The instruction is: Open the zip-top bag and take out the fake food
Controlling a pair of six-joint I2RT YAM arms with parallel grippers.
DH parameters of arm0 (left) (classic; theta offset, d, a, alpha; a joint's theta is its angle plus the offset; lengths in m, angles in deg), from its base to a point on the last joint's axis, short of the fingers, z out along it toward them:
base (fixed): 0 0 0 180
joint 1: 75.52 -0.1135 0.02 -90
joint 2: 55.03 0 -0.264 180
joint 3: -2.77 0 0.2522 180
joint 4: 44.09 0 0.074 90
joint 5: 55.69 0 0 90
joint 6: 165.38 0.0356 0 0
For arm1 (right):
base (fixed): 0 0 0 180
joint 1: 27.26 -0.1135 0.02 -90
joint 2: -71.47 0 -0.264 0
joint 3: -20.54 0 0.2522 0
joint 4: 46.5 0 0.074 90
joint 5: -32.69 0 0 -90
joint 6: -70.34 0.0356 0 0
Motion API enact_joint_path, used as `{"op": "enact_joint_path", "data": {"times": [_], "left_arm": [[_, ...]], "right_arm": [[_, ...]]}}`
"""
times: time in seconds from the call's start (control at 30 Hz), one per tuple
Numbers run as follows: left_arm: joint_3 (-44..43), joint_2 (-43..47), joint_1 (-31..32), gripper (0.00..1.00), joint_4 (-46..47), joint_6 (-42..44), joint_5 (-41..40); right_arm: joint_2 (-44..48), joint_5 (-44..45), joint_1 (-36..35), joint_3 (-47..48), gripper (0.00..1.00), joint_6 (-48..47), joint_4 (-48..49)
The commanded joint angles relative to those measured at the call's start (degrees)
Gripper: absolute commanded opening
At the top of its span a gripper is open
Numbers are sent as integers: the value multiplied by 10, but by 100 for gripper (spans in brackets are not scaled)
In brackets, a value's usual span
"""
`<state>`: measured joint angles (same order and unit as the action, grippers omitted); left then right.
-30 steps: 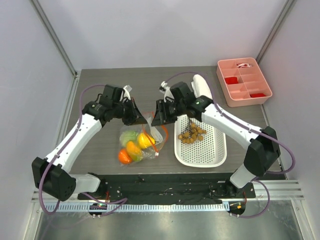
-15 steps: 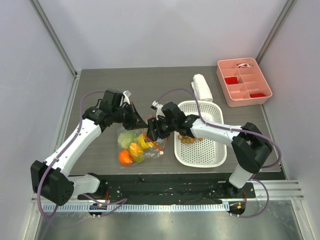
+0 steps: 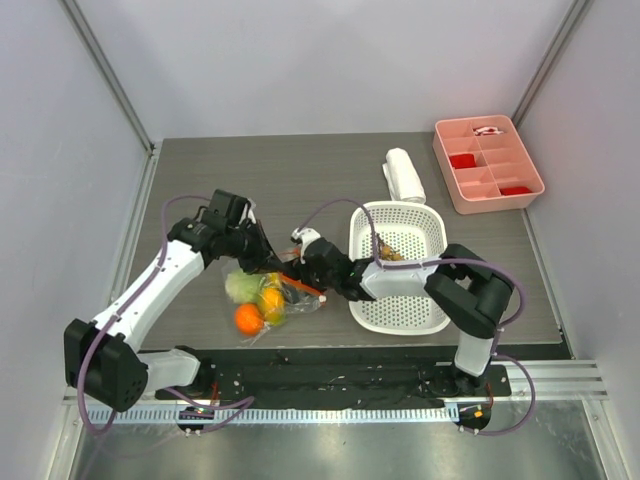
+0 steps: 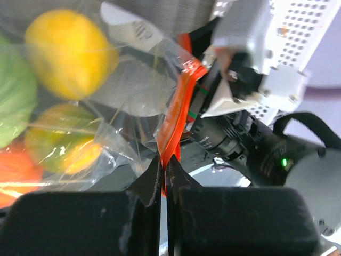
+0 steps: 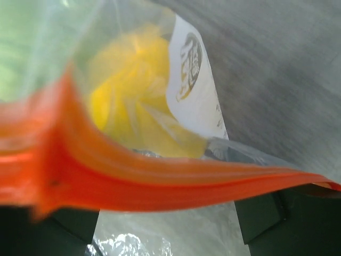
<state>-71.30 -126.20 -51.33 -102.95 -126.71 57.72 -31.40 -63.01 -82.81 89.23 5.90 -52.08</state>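
zip-top bag (image 3: 262, 300) lies on the tabletop (image 3: 200, 180) left of centre, just left of the white perforated basket (image 3: 400, 318). lemon (image 4: 66, 53), mango (image 4: 61, 146), a green fruit (image 4: 10, 101) and the orange (image 3: 248, 318) all look to be inside it. brown grapes (image 3: 393, 256) are already in the basket.

left pincer (image 4: 164, 165) is clamped on the orange-red zip strip (image 4: 178, 114), which looks pressed flat there. right pincer (image 5: 165, 213) has its fingers spread wide, with the strip running across in front of them and nothing gripped.

risks:
- if the right closes on both lips, pulling would just drag the bag and the mouth would not part.
- the slick, crinkly film could slip out of a shallow bite.
- the two wrists are nearly touching over the strip, so any yank could knock them together.
- the right forearm lies across the basket's near-left rim, so a sweep could shove the basket.

room: there is open tabletop behind the bag and to its left. the near edge is close to the orange, so spilled fruit could roll off there. the pink compartment tray (image 3: 488, 165) is well apart.
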Motion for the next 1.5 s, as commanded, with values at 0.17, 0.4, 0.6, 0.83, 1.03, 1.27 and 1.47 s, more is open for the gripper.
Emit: {"op": "enact_joint_path", "data": {"times": [0.17,0.4,0.6,0.83,1.03,1.27,1.47], "left_arm": [[-7,21,9,0,-9,27,2],[12,54,9,0,-28,45,-14],[21,70,8,0,-34,61,-21],[23,81,7,0,-24,96,-33],[25,80,6,0,-3,103,-43],[49,91,6,0,31,141,-22],[87,124,6,0,63,127,-23]], "right_arm": [[-66,169,-97,46,89,-78,150],[-85,156,-100,73,29,-67,129],[0,155,-101,79,1,-80,53],[93,143,-94,103,1,-88,-105],[151,125,-83,99,1,-67,-200],[209,-40,10,83,1,36,-220],[181,-142,26,170,1,72,-316]]}}
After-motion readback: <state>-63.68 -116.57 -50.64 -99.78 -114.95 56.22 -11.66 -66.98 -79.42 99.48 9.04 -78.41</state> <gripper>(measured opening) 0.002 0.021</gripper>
